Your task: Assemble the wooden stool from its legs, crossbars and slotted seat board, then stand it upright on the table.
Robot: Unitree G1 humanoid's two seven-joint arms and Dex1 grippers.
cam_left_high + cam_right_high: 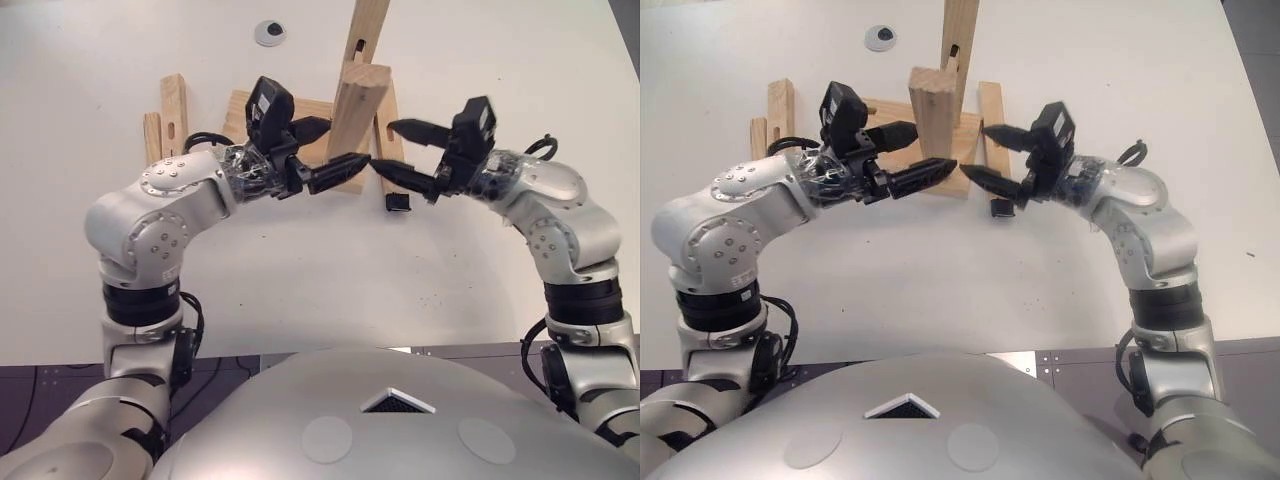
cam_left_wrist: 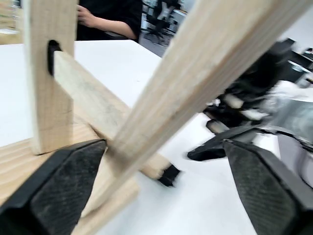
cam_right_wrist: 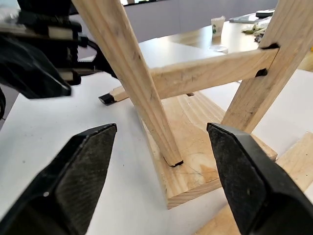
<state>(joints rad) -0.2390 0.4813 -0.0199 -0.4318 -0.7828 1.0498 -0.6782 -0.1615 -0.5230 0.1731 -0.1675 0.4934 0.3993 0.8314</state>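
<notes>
Wooden and half-built, the stool (image 3: pixel 195 112) rests seat board (image 3: pixel 190 181) down mid-table, its leaning near leg (image 1: pixel 357 105) between the left gripper (image 1: pixel 347 143) and right gripper (image 1: pixel 383 146), both with fingers apart, holding nothing. I'd guess a sideways nudge could lever that leg from its slot or pull the crossbar (image 3: pixel 210 71) free. Loose slotted pieces (image 1: pixel 174 105) lie left on the white table (image 1: pixel 300 280), with an office behind.

Two legs (image 1: pixel 355 105) are standing in one seat board (image 3: pixel 195 181), one crossbar (image 3: pixel 210 73) is joining them, and three loose wooden pieces (image 1: pixel 173 105) are lying alongside.

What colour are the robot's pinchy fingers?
The fingers are black, with a fine dotted texture. The right wrist view shows them best.
</notes>
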